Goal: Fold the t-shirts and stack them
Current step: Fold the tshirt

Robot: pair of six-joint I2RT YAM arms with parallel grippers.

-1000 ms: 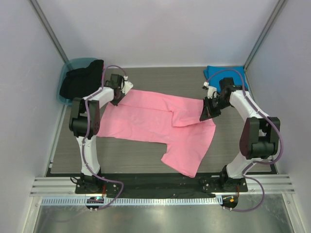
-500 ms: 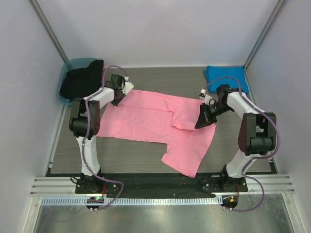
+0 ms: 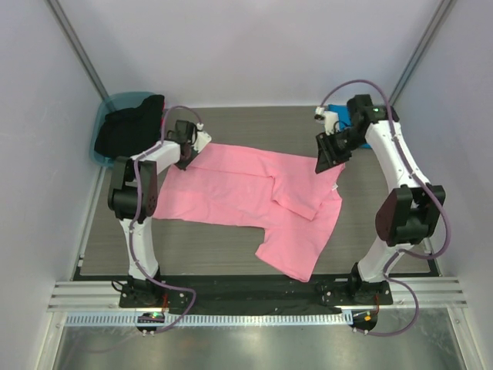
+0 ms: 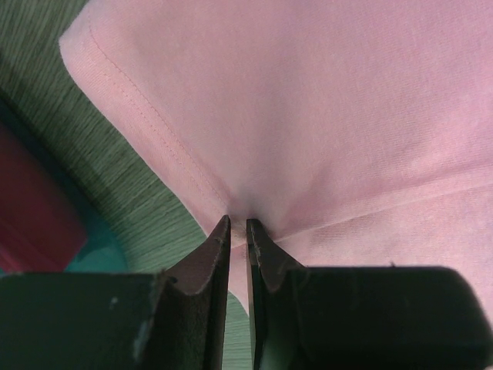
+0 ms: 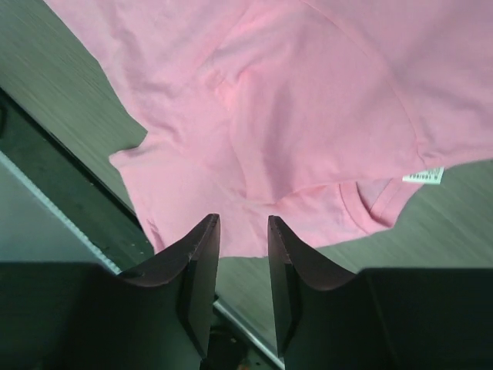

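My left tool point(image 4: 237, 225) has its two fingers closed almost to touching on the far left corner of the pink t-shirt point(image 3: 231, 193). The cloth puckers into the tips, so I judge the pinch is there to anchor that corner while the other side is worked. The shirt lies spread across the middle of the counter point(image 3: 370, 223), with one part already doubled over near its centre and a sleeve trailing toward the near edge.

My right tool point(image 5: 240, 223) hangs above the shirt's right side. Its fingers stand a narrow gap apart with nothing between them, so it is free. I read this as a move between grips, high enough to look down and pick the next edge.

The fabric is a thin, soft knit that drapes flat and creases readily. A stitched hem point(image 4: 146, 108) runs along the corner I hold. From the right wrist view I see the ribbed collar point(image 5: 370, 204) and a small white label point(image 5: 424, 175) beside it.

The blue t-shirt point(image 3: 341, 112) sits at the far right corner, mostly hidden behind my right arm, and looks already folded; I take it as the base of the stack. The counter has a grey wood-grain surface. At the far left a teal tub point(image 3: 115, 104) holds a heap of black cloth point(image 3: 131, 127).
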